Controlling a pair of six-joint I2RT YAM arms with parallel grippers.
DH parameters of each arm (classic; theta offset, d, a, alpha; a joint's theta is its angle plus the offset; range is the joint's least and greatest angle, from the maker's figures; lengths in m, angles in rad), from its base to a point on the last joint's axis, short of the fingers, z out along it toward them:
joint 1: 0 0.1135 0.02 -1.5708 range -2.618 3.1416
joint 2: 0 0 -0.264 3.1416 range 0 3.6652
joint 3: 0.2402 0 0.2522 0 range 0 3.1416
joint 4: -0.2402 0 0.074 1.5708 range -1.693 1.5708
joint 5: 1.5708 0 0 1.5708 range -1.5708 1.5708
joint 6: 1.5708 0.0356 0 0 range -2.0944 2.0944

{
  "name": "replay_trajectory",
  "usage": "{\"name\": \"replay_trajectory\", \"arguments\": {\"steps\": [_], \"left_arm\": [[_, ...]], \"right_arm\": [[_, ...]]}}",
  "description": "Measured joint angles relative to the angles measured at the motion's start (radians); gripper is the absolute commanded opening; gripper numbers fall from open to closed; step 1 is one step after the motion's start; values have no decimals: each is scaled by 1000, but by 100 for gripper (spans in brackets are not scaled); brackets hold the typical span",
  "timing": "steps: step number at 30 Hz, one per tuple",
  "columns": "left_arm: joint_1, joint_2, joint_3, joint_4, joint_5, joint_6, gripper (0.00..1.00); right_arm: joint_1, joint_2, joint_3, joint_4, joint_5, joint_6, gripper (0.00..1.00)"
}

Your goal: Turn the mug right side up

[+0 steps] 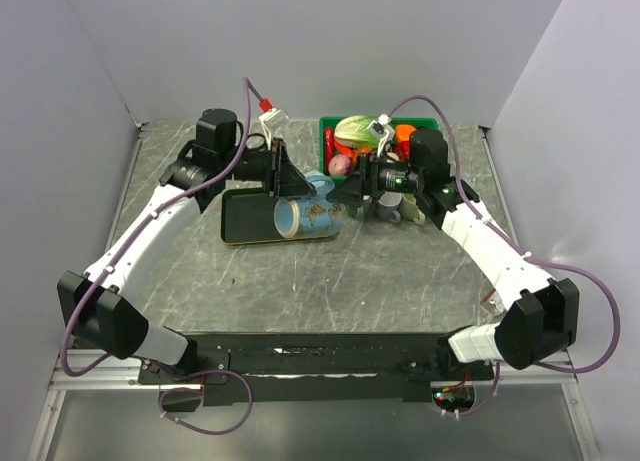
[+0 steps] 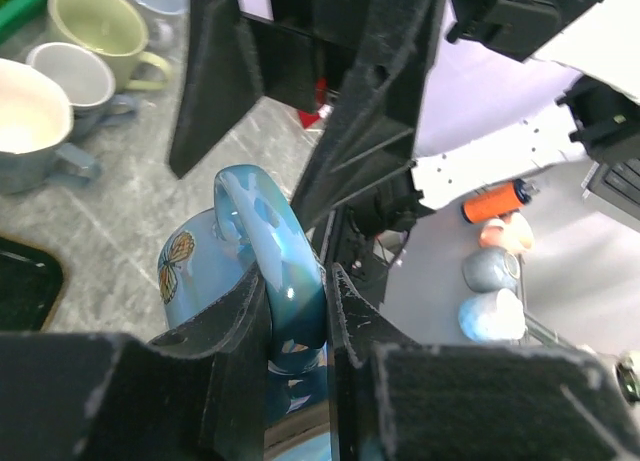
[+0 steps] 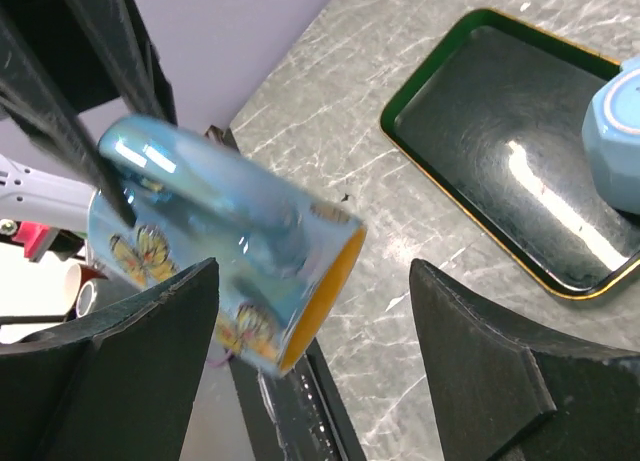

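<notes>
Gripping the mug (image 3: 225,251) by its handle (image 2: 285,266), left claw (image 2: 297,311) faces the wide-open right claw (image 3: 312,281); tray (image 1: 245,221) seemingly holds a cup (image 1: 305,218).

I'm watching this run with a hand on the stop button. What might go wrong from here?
1. The left tool pinches the butterfly mug only by its handle, tilted in the air, so it may swivel or slip out.
2. The right tool is open right at the mug. Closing off-centre might knock it loose.
3. A dropped mug could hit the nearby tray or the pale blue cup lying on it.
</notes>
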Motion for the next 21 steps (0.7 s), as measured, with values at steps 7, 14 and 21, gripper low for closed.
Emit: {"name": "replay_trajectory", "arguments": {"steps": [7,14,21], "left_arm": [[-26,0,1,1,63,1,1],[-32,0,3,13,105,0,1],[-10,-3,3,-20,88,-21,1]], "right_arm": [[10,-8,0,24,-21,-4,81],[35,-8,0,61,-77,-27,47],[55,-11,52,13,-90,-144,0]]}}
